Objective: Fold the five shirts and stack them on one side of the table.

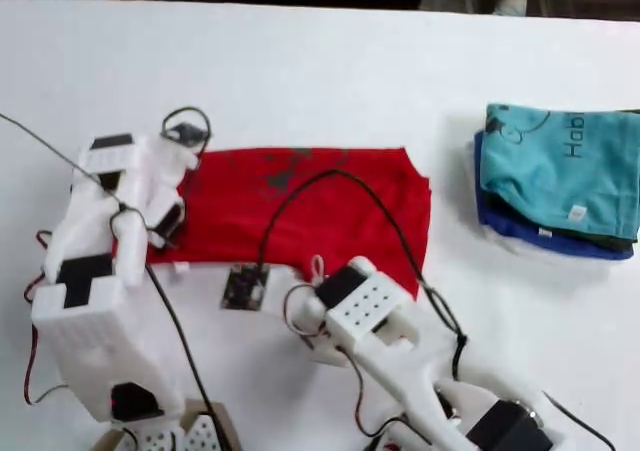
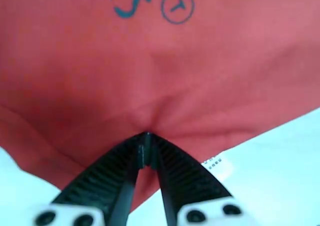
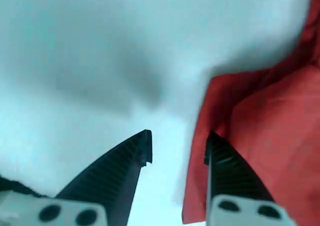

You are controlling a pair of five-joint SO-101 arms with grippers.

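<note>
Over the table from above: the red shirt [image 1: 300,211] lies in the middle of the white table [image 1: 300,71], drawn into a long band that runs from side to side, with a dark print near its far edge. The left arm [image 1: 100,261] stands at the shirt's left end, its head down on the cloth there. The right arm [image 1: 400,341] comes in from the near edge, its front end close to the shirt's near hem, and a black cable [image 1: 380,206] arches across the red fabric. Off on the right side of the table, well apart from the red shirt, sits the stack of folded shirts [image 1: 555,196], with a teal shirt [image 1: 560,166] on top and a blue shirt [image 1: 500,216] showing beneath it. Now the left wrist view: the left gripper [image 2: 146,146] has its black ribbed fingers drawn tight together on a pinch of red cloth, with creases fanning out from the tips. A blue print [image 2: 127,5] shows farther up the fabric, and a small white label [image 2: 218,164] pokes out at the hem. Now the right wrist view: the right gripper [image 3: 176,148] stands with a clear gap between its fingers and grips nothing. Bare table lies between them, and one fingertip [image 3: 215,153] rests just at the edge of the red shirt.
</note>
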